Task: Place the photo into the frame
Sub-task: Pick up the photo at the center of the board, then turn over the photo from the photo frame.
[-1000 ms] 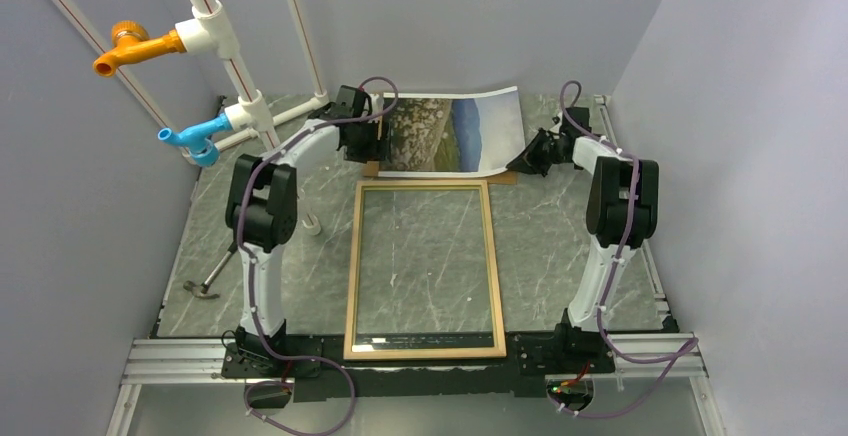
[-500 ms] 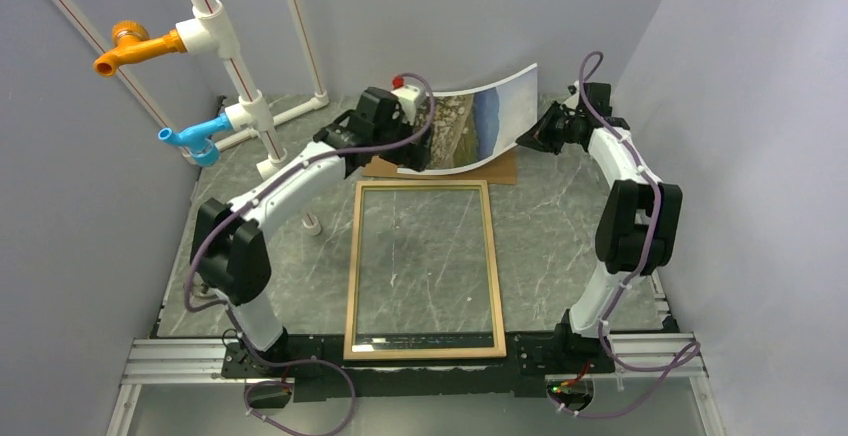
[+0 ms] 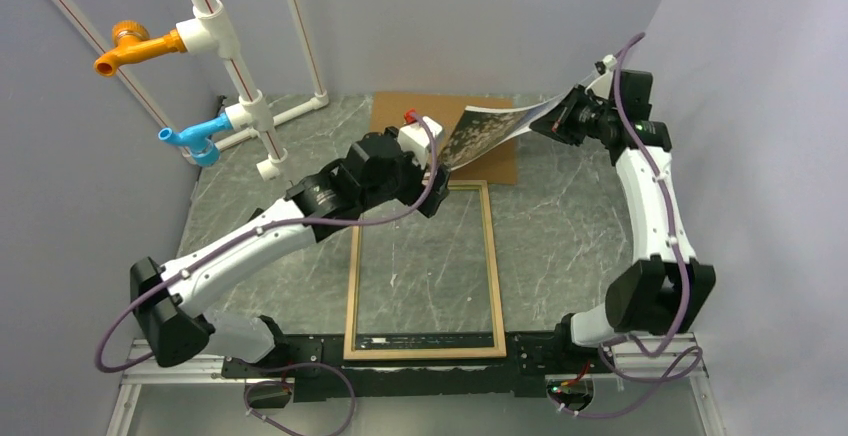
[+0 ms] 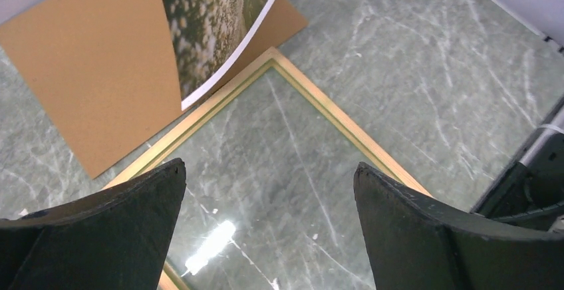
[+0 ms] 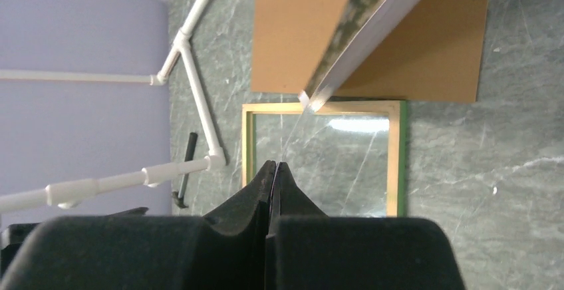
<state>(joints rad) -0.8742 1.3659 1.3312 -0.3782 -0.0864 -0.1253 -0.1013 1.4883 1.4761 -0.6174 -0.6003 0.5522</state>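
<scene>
Overhead, the photo is seen held aloft by its right-hand edge in the right claw, whose jaws are pressed shut on the paper. From there the sheet is draped down and leftward, its free corner hanging near the far rail of the frame, which is laid flat on the counter, long axis running near to far. The left claw (spread wide, nothing gripped) is poised above the frame's far end, with that loose corner just ahead of it, by the brown backing board.
</scene>
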